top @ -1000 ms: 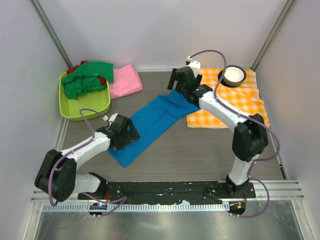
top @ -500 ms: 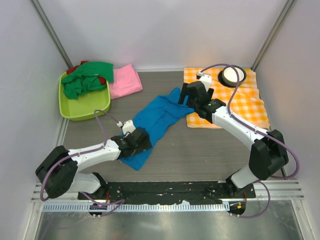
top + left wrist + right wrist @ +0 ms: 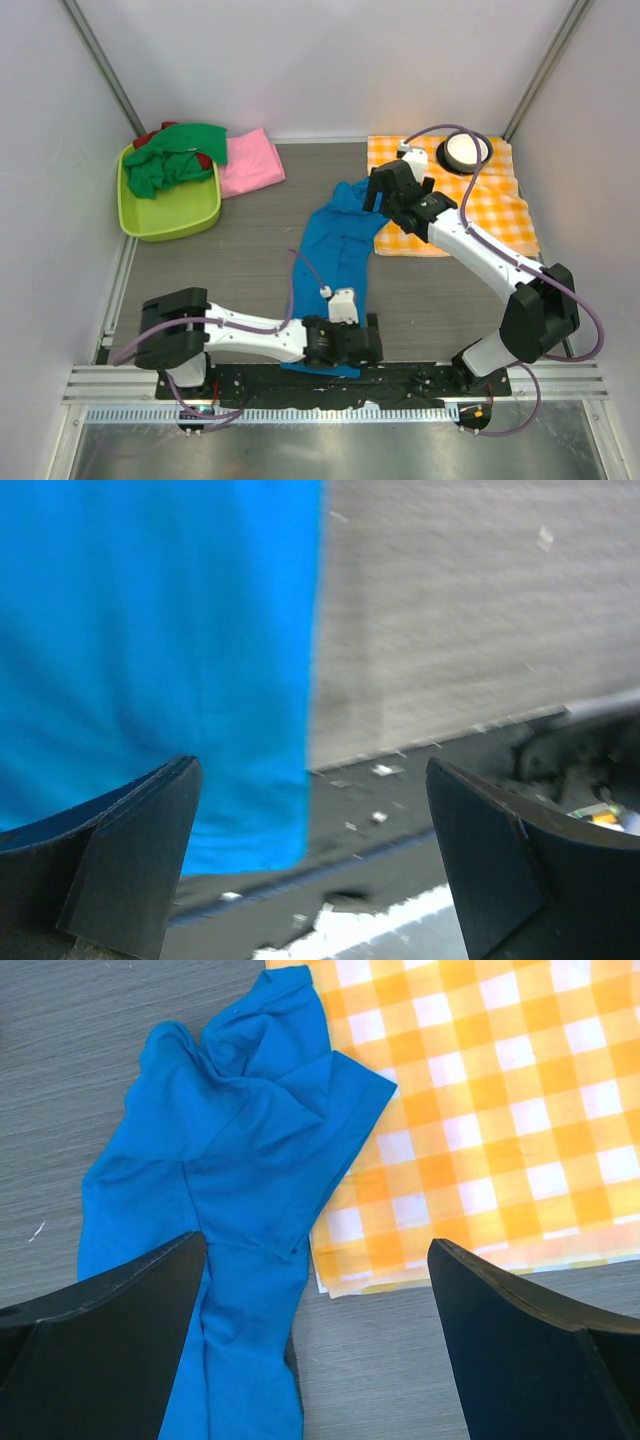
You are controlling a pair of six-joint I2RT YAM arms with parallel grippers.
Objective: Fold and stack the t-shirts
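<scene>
One blue tee [image 3: 340,250] lies stretched long on the counter [image 3: 230,270]. Its far end is rumpled onto the checked cloth [image 3: 470,200], its near hem at the front edge. Left fingers [image 3: 130,860] wide over the hem, right fingers [image 3: 520,1350] wide above the far end; neither holds anything. Cloth looks light and limp; probably best pinched at the corners. Four tees counted: this one, pink tee [image 3: 250,165], green tee [image 3: 170,160] and red tee [image 3: 148,138] in the lime tub [image 3: 165,222].

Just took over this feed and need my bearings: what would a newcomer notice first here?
The bright blue t-shirt lies in a long strip down mid-table, its far end lapping the checked cloth. The left gripper hangs open over its near end, the right gripper open over its far end. Far left, a green tee heaps in a lime bin, a pink tee beside it.
</scene>
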